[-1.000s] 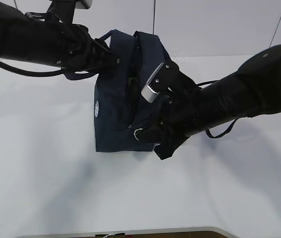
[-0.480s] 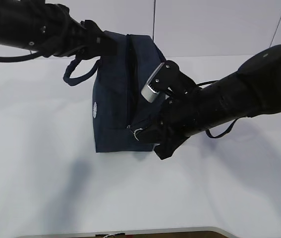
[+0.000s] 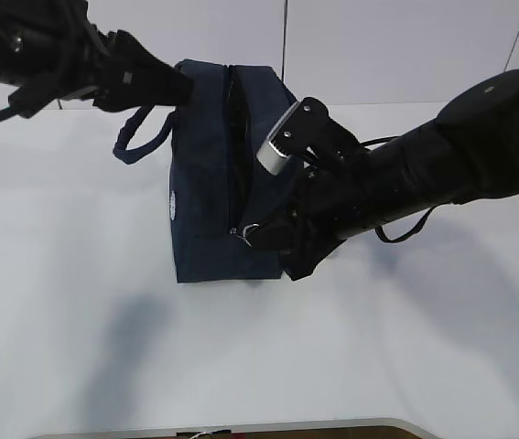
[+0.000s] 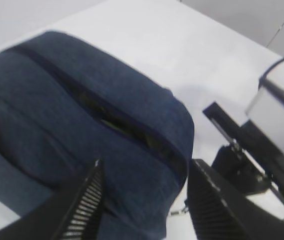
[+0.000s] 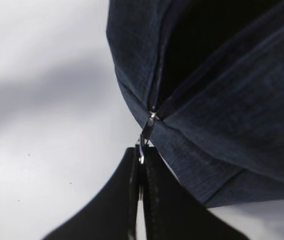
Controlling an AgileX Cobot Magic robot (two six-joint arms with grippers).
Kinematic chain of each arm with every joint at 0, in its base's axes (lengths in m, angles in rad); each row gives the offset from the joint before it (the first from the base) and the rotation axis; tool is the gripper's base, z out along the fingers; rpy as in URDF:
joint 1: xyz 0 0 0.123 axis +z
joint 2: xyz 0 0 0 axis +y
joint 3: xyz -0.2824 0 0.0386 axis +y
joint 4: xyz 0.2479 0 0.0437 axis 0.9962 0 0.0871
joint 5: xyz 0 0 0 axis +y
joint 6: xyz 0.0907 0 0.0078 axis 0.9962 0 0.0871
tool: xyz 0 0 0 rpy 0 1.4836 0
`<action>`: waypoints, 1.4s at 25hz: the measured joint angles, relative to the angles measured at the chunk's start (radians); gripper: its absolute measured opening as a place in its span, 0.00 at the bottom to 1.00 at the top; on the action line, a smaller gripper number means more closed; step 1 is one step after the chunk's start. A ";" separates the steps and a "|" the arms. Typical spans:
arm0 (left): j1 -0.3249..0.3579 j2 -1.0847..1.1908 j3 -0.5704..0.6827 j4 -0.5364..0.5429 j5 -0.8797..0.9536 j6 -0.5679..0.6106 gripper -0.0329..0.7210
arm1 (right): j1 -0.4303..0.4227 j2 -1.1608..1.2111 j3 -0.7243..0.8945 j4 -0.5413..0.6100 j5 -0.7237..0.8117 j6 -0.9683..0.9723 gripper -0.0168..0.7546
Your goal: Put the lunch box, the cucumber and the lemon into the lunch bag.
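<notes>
Bare white table [image 3: 76, 302] lies wide left of the lunch bag [image 3: 209, 210]. The left gripper [image 4: 144, 200] hangs spread over the bag's top, empty. At its front corner, the right gripper [image 5: 139, 172] pinches the silver ring pull [image 5: 142, 150].

A plain white table [image 3: 76, 302] carries 1 thing, a dark navy lunch bag [image 3: 209, 219] standing near its middle, 1 loop handle [image 3: 140, 139] held out to the left.
</notes>
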 joint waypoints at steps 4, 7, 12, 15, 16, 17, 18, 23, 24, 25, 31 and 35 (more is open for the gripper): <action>0.001 -0.026 0.075 0.000 0.001 0.024 0.56 | 0.000 0.000 0.000 -0.011 0.001 0.004 0.03; 0.001 -0.059 0.125 -0.004 -0.019 0.033 0.56 | 0.000 0.000 0.000 -0.019 0.001 0.006 0.03; 0.001 -0.086 0.196 -0.074 -0.075 0.085 0.56 | 0.000 0.000 0.000 -0.029 0.002 0.011 0.03; 0.001 -0.073 0.227 -0.197 -0.079 0.189 0.56 | 0.000 0.000 0.000 -0.032 0.002 0.012 0.03; 0.001 -0.065 0.233 -0.238 -0.079 0.225 0.56 | 0.000 0.000 0.000 -0.034 0.002 0.012 0.03; 0.001 -0.053 0.235 -0.269 -0.079 0.254 0.56 | 0.000 0.000 0.000 -0.034 0.002 0.012 0.03; 0.001 -0.038 0.235 -0.300 -0.076 0.275 0.56 | 0.000 0.000 0.000 -0.035 0.002 0.012 0.03; 0.001 0.038 0.237 -0.404 -0.030 0.349 0.56 | 0.000 0.000 0.000 -0.039 0.006 0.013 0.03; 0.001 0.049 0.237 -0.420 -0.027 0.365 0.56 | 0.000 0.000 0.000 -0.039 0.006 0.013 0.03; 0.001 0.057 0.237 -0.438 -0.024 0.377 0.56 | 0.000 0.000 0.000 -0.039 0.006 0.013 0.03; 0.001 0.072 0.237 -0.472 -0.021 0.417 0.51 | 0.000 0.000 0.000 -0.039 0.012 0.014 0.03; 0.001 0.072 0.237 -0.482 -0.019 0.442 0.33 | 0.000 0.000 0.000 -0.039 0.014 0.014 0.03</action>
